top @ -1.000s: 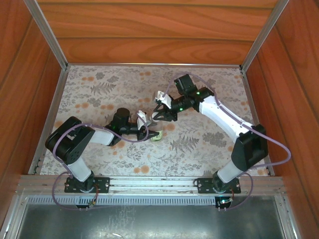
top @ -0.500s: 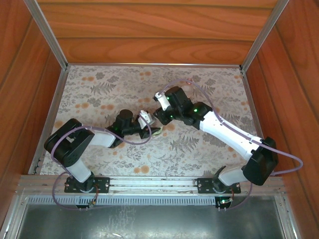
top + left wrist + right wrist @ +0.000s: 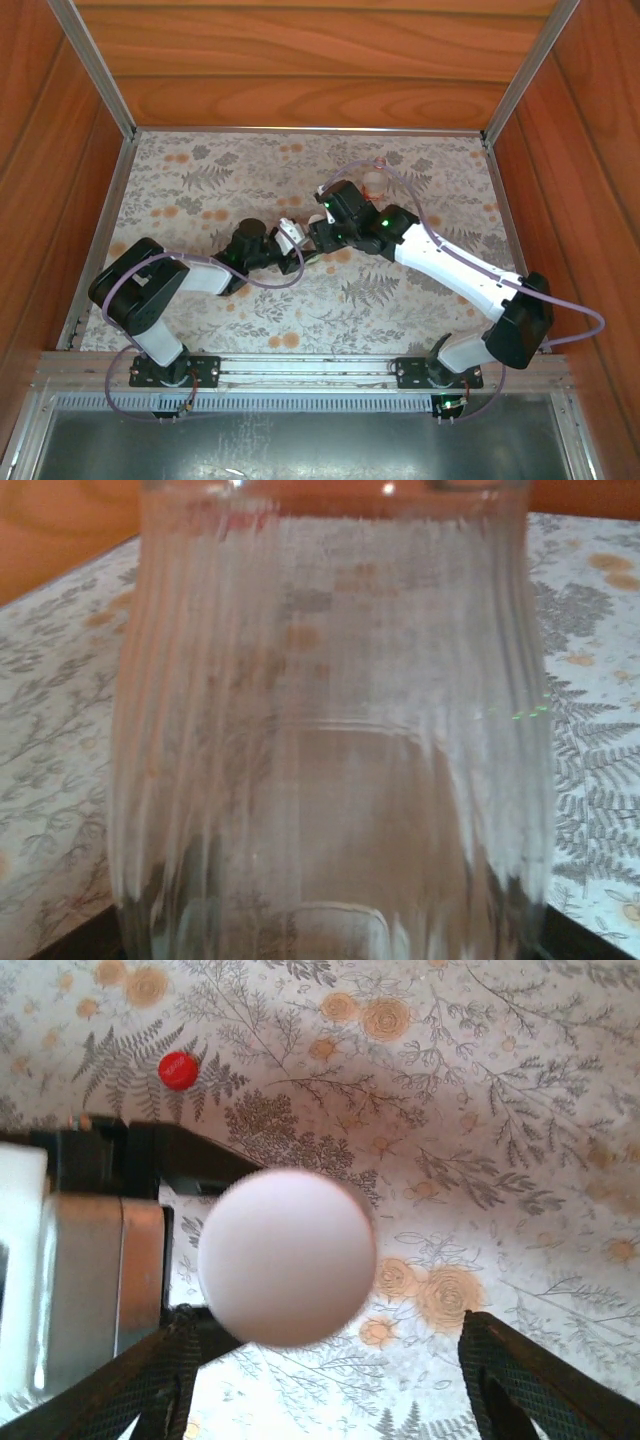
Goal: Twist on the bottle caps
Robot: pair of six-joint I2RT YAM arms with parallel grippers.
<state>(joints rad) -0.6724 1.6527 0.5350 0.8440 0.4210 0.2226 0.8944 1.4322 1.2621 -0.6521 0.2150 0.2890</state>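
Surface: a table under a floral cloth [image 3: 190, 190] printed with grey ferns and orange blooms.
Room: reddish wooden walls [image 3: 300, 90] close in three sides, with aluminium rails [image 3: 300, 130] along the edges.
Left arm: folded low, its forearm reaching right toward the middle of the cloth.
Left gripper [image 3: 290, 242]: clamped on a clear ribbed bottle [image 3: 330, 740], which stands upright and very close to the wrist camera.
Right arm: stretched left across the cloth with the wrist bent down, meeting the left one mid-table.
Right gripper [image 3: 318, 236]: its fingers [image 3: 150, 1380] are spread wide and touch nothing.
White cap [image 3: 287, 1257]: blurred, between the spread fingers and clear of both. It sits on the bottle's neck.
Red cap [image 3: 179, 1070]: lying on the cloth, well apart from the white one.
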